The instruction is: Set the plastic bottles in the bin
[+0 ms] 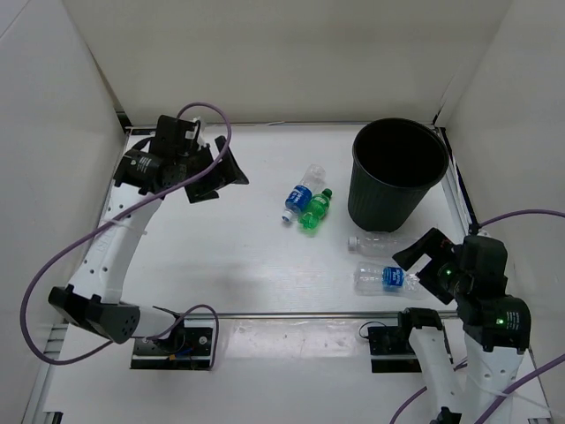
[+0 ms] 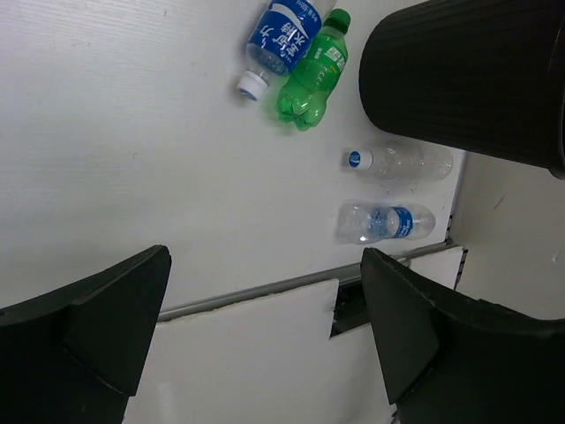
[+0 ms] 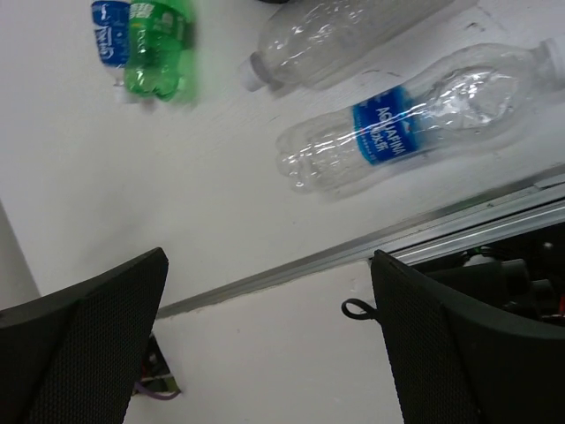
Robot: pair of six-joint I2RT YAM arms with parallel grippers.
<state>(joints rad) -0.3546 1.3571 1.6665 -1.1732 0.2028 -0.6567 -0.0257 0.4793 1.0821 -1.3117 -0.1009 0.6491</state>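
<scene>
Right gripper (image 1: 422, 265) hanging wide open, gripping nothing | blue-labelled bottle (image 1: 386, 278) lying just beside it | plain clear bottle (image 1: 375, 242) lying just beside bin (image 1: 388, 199) | green bottle (image 1: 314, 210) and second blue-labelled bottle (image 1: 300, 196) lying touching, left of bin | left gripper (image 1: 222, 182) gaping empty, well apart.

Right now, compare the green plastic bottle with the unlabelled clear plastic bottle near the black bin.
The green plastic bottle is tinted and labelled; the unlabelled clear plastic bottle is colourless. The green one lies beside a blue-labelled bottle; the clear one lies by the black bin. Both lie on their sides, outside it.
</scene>
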